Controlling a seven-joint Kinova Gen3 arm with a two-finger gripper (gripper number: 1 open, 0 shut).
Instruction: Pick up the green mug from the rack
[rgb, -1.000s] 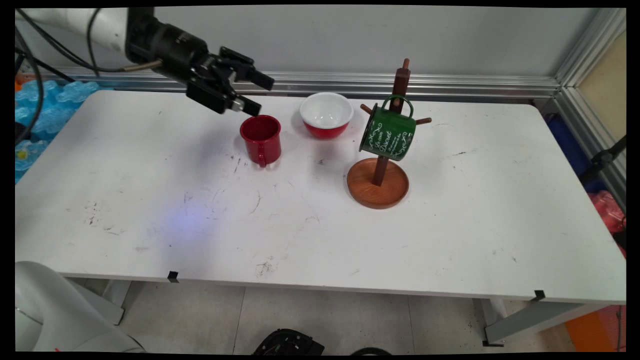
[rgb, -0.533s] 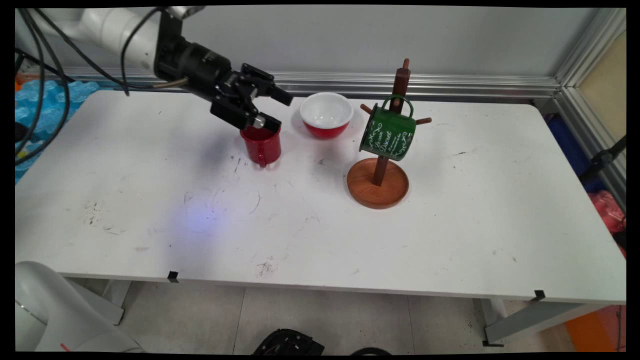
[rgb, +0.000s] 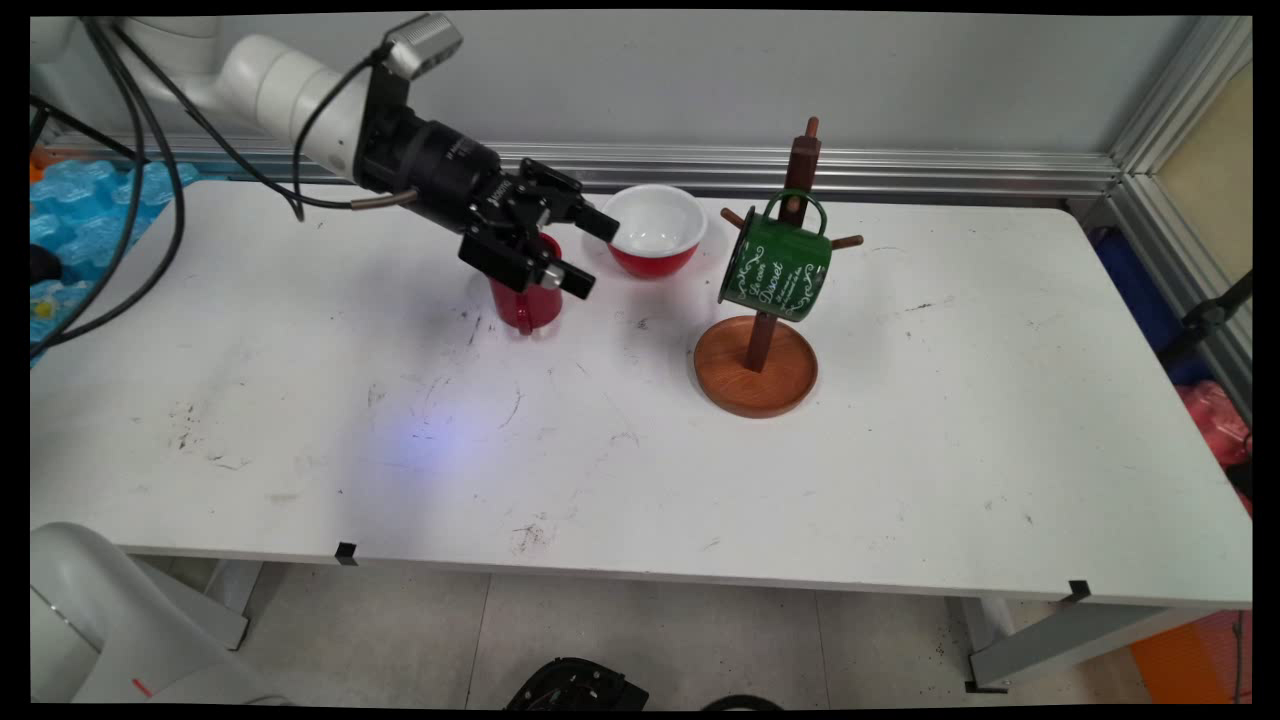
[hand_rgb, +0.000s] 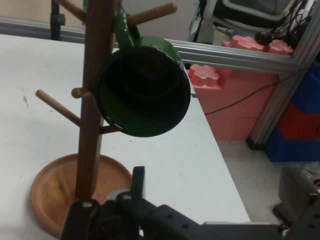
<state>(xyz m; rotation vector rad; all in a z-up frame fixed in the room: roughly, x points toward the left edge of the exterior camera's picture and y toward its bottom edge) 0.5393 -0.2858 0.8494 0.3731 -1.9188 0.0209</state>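
Red mug (rgb: 528, 300) behind gripper (rgb: 592, 255), beside red bowl (rgb: 652, 231).

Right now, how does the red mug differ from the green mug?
The red mug stands upright on the table; the green mug hangs tilted by its handle from a peg of the wooden mug tree. The red mug is plain; the green mug carries white lettering. The gripper is in front of the red mug and well clear of the green mug. Both have one handle.

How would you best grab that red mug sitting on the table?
Probably by the rim of the red mug, pinching its wall from above: it stands upright, mouth open upward, handle toward the table's near edge. The end effector hangs higher up, in front of it.
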